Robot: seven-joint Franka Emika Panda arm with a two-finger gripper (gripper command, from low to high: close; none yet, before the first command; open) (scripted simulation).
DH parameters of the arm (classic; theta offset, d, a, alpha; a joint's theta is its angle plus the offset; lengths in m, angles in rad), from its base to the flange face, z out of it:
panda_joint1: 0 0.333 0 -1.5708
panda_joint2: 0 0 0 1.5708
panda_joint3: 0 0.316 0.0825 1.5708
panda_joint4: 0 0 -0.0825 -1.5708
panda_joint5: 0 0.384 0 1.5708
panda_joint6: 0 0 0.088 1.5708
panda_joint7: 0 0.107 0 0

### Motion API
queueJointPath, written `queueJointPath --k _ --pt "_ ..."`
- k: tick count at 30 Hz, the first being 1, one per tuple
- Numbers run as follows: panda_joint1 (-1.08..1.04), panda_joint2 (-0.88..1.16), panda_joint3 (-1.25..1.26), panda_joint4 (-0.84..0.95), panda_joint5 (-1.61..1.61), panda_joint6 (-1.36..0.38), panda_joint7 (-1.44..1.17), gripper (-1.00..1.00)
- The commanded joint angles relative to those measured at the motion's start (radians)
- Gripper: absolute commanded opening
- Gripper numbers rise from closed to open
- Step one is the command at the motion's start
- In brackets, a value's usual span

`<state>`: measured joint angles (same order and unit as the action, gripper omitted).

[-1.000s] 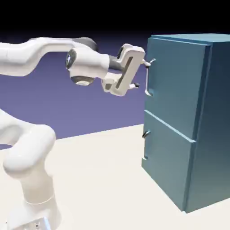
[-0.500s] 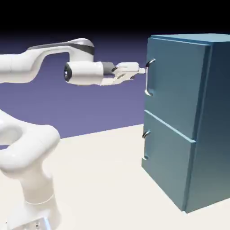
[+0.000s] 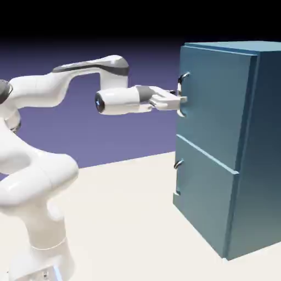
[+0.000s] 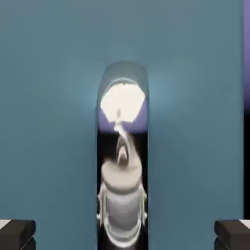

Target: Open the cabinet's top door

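Two-finger gripper: you have the fingers spread, one on each side of the curved silver metal handle, with a gap showing on both sides in the hand view. No grip seen.

The handle is upright on the tall flat teal-blue top door, by its far left edge in the exterior view. Door shut.

Risks, judged: if you pull before the fingers pinch, they may slide off the smooth bar. Off-centre closing could let one finger push the bar sideways; pressing too deep could jam the tips on the panel. A straight pull could twist the grip, since the door probably swings about its near right edge.

Surroundings: below, the shorter teal-blue door with its smaller metal handle; keep your wrist clear of it. To the left, the white arm occupies space the door may swing into. Pale table beneath; nothing seen blocking there.
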<state>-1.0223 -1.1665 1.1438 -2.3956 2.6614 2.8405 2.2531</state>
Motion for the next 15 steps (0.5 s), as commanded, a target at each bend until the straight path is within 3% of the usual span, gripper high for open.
queueJointPath --k 1,15 --pt "0.035 -0.001 -0.025 -0.036 -0.012 -0.032 -0.006 -1.00" --pt "0.433 -0.090 -0.499 -0.474 -0.386 -0.490 -0.029 -1.00"
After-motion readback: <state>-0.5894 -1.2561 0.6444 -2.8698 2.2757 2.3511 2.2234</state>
